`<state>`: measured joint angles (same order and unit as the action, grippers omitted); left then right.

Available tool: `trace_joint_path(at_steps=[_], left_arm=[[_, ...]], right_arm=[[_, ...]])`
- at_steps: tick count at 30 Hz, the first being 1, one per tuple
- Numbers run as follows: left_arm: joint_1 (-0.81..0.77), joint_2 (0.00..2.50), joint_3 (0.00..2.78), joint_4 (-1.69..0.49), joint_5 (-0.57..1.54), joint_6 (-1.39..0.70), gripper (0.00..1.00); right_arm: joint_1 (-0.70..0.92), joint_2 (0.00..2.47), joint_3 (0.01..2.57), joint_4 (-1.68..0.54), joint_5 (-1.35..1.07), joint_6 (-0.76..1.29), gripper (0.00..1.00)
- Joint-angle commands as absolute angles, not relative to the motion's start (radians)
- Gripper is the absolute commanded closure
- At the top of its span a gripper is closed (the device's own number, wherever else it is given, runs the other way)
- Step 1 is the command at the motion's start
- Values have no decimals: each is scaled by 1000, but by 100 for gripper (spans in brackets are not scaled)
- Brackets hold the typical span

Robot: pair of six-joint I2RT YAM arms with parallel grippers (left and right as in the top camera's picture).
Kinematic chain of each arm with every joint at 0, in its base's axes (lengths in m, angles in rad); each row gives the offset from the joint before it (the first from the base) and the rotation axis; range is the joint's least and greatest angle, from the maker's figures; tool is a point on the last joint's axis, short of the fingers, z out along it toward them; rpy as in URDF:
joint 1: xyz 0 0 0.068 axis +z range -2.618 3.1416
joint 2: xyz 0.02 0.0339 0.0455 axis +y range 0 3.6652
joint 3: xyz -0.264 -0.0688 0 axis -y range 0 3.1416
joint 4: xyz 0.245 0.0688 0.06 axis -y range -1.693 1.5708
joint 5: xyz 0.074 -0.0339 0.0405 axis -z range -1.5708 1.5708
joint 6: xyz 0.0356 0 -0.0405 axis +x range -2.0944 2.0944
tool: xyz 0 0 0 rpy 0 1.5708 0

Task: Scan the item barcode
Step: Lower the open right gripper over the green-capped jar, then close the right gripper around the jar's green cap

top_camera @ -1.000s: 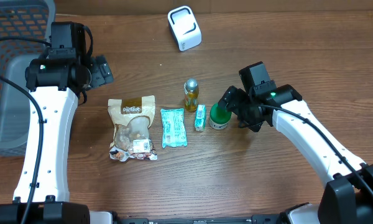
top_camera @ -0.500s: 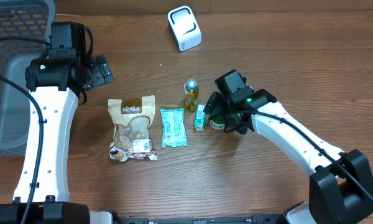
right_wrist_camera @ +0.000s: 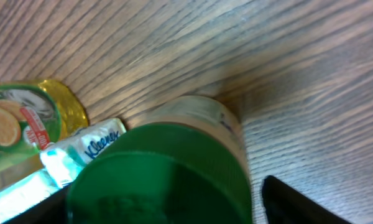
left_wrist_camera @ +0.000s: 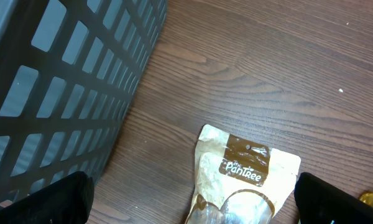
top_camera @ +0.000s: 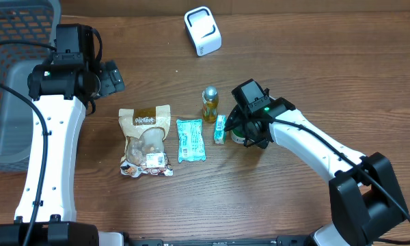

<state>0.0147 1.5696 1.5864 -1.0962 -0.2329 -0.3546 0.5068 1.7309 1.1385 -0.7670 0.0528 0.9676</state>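
1. Grey basket (top_camera: 3,89): one, far left of the right pincer (top_camera: 246,130); the left pincer (left_wrist_camera: 189,202) gapes, empty.
2. One snack pouch (top_camera: 145,140), left.
3. One white scanner (top_camera: 203,31), beyond; scanning looks not yet begun.
4. One teal packet (top_camera: 190,139), left.
5. One green-lidded jar (right_wrist_camera: 168,168) sits between its jaws; clamped or not, I cannot tell.
6. One bottle (top_camera: 210,104) and one tissue pack (top_camera: 221,128), just left.
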Motion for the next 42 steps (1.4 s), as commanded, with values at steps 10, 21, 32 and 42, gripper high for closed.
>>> trace_joint_path(at_steps=[10, 21, 32, 42], left_arm=[[13, 1566, 1591, -1096, -243, -329, 0], [13, 1566, 1591, -1096, -242, -328, 0], [13, 1566, 1591, -1096, -243, -328, 0], [13, 1566, 1591, -1096, -242, -328, 0]], right_arm=[[507, 1730, 1135, -846, 78, 780, 29], [469, 1730, 1200, -971, 105, 616, 31], [395, 1730, 1200, -1023, 135, 566, 30], [385, 1730, 1200, -1042, 134, 537, 0]])
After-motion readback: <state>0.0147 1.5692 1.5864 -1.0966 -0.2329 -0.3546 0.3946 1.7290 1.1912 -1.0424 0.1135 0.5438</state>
